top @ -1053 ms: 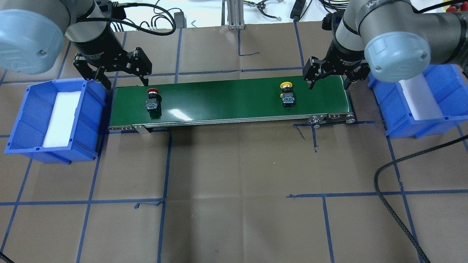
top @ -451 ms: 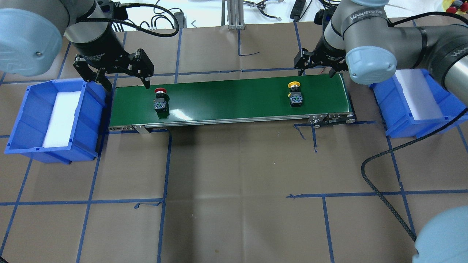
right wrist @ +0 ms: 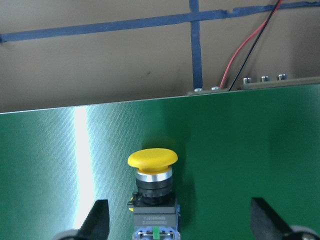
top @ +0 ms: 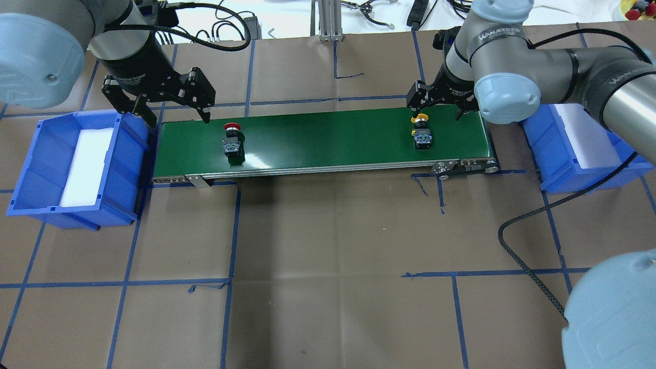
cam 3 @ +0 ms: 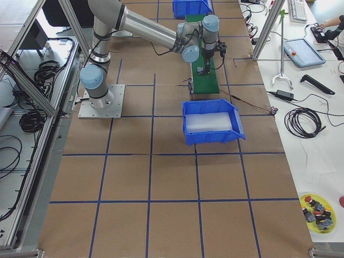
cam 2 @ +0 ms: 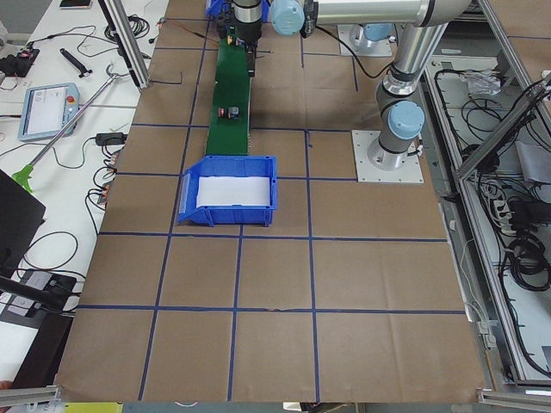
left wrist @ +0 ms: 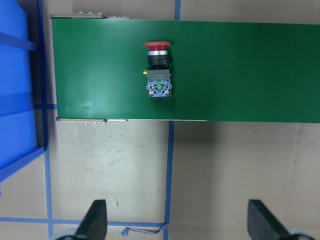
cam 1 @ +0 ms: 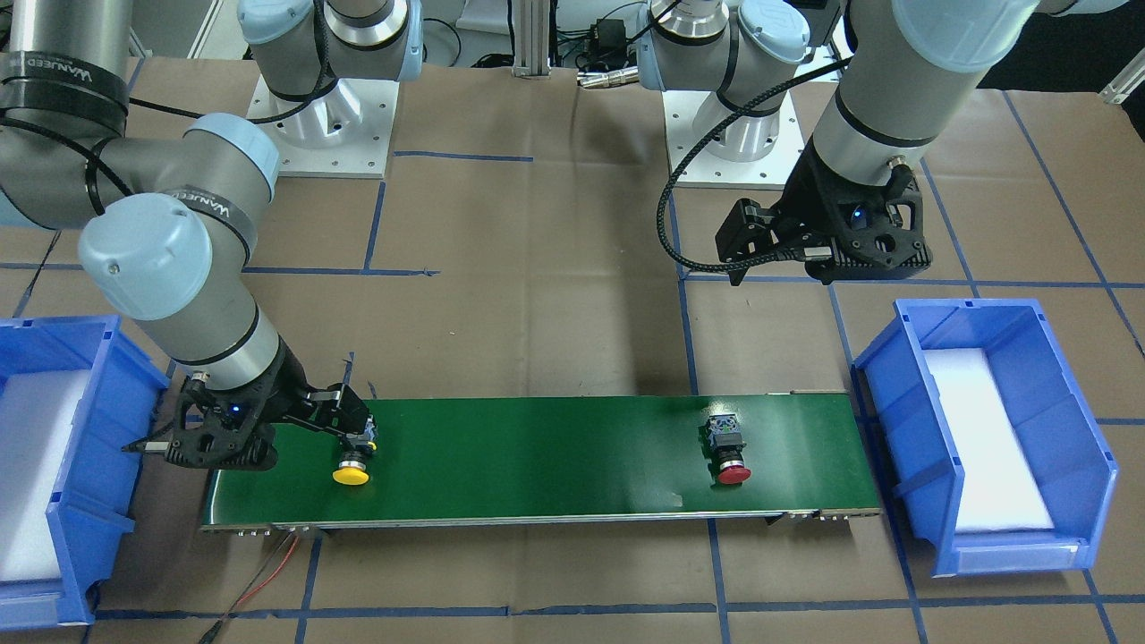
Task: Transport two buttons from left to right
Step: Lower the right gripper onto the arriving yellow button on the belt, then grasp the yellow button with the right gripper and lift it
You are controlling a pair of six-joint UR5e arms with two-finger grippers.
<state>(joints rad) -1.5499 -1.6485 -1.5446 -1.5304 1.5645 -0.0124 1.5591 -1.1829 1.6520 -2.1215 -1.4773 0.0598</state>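
Observation:
The yellow-capped button [top: 421, 135] lies on its side near the right end of the green conveyor belt [top: 328, 138]. My right gripper [top: 435, 116] is open and low over the belt. In the right wrist view the yellow button [right wrist: 152, 172] lies between the open fingers, nearer the left fingertip [right wrist: 96, 219] and apart from both. The red-capped button [top: 232, 141] lies on the belt's left part. My left gripper [top: 179, 117] is open and empty, held above the belt's far left corner. The left wrist view shows the red button [left wrist: 158, 72] below it.
A blue bin [top: 123, 177] with white foam stands off the belt's left end. A second blue bin [top: 548, 154] stands off the right end, partly under my right arm. A black cable [top: 533, 205] loops over the brown paper at the right.
Both buttons have ridden the belt to the right. My right gripper has swung left and down, now above the yellow button. My left gripper has stayed in place.

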